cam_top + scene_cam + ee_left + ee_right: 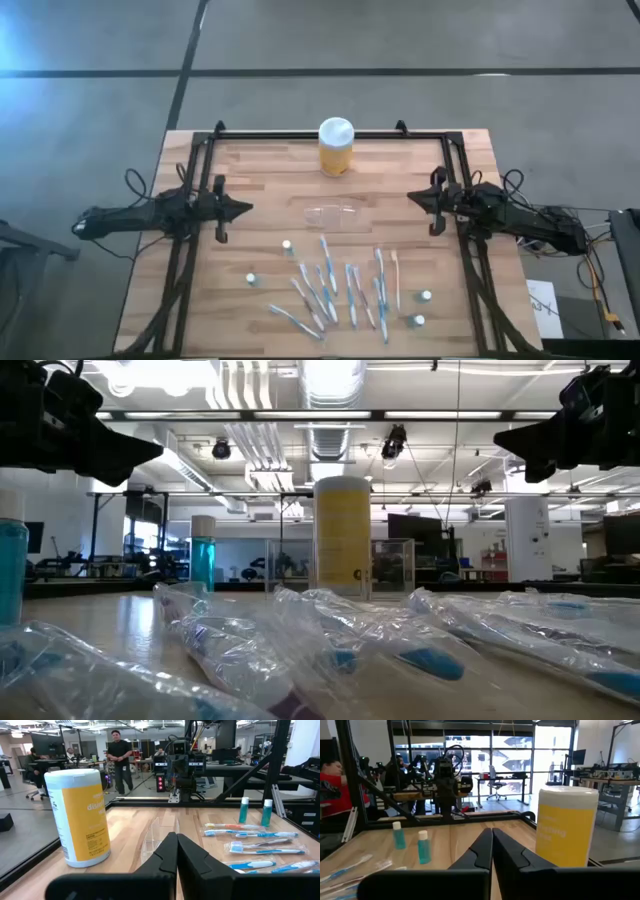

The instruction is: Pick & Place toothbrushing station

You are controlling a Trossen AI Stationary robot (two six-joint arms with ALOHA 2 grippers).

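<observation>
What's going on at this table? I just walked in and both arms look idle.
Nothing is being handled. The left gripper and right gripper hang shut at the table's sides, holding nothing. Between them lies the clear holder; the wrapped toothbrushes and small capped bottles are scattered nearer the front edge. A yellow jar stands at the back.

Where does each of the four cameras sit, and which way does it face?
High view: above, looking straight down at the table, both arms at its sides.
Low view: at tabletop height, looking across wrapped toothbrushes into the room, arms overhead.
Left wrist view: behind the shut left tool, facing the right arm.
Right wrist view: behind the shut right tool, facing the left arm.
All share the yellow jar.
</observation>
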